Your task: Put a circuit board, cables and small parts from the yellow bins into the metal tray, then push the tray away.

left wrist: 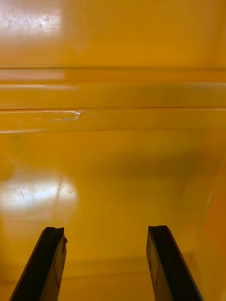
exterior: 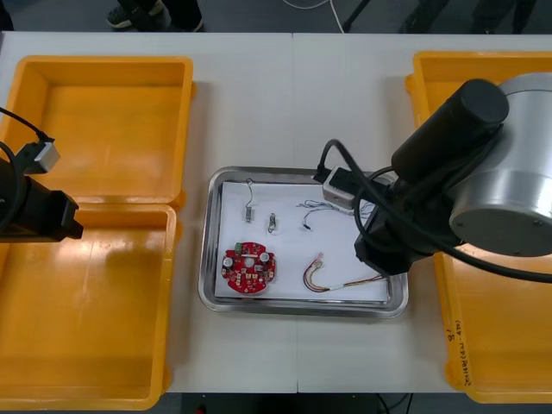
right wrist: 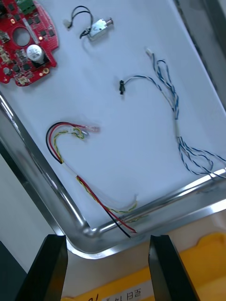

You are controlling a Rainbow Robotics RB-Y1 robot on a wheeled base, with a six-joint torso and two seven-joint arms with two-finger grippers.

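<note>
**Inspector:** Front view. The shiny rectangular metal tray (exterior: 293, 309) sits mid-counter (exterior: 293, 103) between the yellow plastic bins (exterior: 86, 302). Inside it lie the round red circuit board (exterior: 248, 266), the twisted blue and white cable (exterior: 315, 207), the red and yellow cable (exterior: 317, 278) and small metal parts (exterior: 249, 208). Your right arm (exterior: 414, 190) hangs over the tray's right side. The left arm (exterior: 34, 216) is parked over the left bins.

**Operator:** Loading done, then?

**Inspector:** In my judgement, yes; the push is what is left. Right wrist view: the right pincer (right wrist: 107, 239) is released and empty, at the tray corner beside the right bin. The red and yellow cable runs close to that rim.

**Operator:** How should I push?

**Inspector:** Clench the fingers and set them low against the near rim. Take it towards the rim's middle, not the corner, or the tray may swivel. Go slowly so that the contents do not slide. Left wrist view: the left pincer (left wrist: 106, 230) is released and empty above the bare bin floor (left wrist: 113, 155). Leave it parked.
</note>
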